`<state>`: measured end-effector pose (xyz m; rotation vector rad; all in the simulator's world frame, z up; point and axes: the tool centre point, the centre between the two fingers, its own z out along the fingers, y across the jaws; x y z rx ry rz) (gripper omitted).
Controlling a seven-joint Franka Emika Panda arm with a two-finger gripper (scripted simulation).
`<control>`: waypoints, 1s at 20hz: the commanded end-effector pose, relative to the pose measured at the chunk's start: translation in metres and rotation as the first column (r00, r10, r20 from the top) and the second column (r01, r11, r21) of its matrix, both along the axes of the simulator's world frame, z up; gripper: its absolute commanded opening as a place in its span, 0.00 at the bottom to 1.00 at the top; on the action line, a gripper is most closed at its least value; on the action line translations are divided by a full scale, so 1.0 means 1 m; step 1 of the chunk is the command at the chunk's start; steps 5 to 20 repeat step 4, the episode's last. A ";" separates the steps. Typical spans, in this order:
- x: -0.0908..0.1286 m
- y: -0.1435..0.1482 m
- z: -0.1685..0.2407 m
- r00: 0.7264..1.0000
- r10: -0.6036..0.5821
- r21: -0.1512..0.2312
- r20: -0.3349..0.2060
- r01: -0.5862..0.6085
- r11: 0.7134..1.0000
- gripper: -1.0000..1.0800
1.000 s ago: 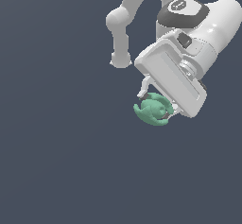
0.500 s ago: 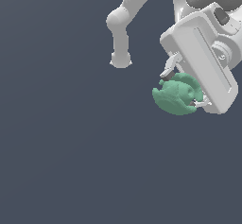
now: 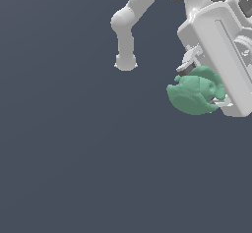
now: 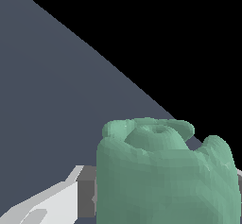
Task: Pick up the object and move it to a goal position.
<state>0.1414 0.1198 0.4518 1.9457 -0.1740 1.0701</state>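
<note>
Gripper (image 3: pixel 199 85) of the single white arm (image 3: pixel 129 18), closed on the object (image 3: pixel 193 95), a mint-green lumpy blob with rounded lobes and creases. One finger (image 3: pixel 186 62) presses the blob's upper side and a second fingertip shows at its lower right edge, so the jaws stand only as far apart as the blob is wide. The held blob sits at the exterior view's right, directly against the broad white gripper body (image 3: pixel 221 55), in front of a plain dark grey surface (image 3: pixel 74 153). In the wrist view the object (image 4: pixel 165 176) fills much of the frame, with one grey-and-white finger (image 4: pixel 80 197) touching its side. Count: one arm, one gripper, two fingers, one object.
</note>
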 end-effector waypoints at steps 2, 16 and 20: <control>0.000 -0.002 0.000 1.000 0.000 0.001 -0.002 0.000 1.000 0.00; 0.000 -0.002 -0.001 1.000 0.001 0.001 -0.004 -0.001 1.000 0.00; 0.000 -0.002 -0.001 1.000 0.001 0.001 -0.004 -0.001 1.000 0.00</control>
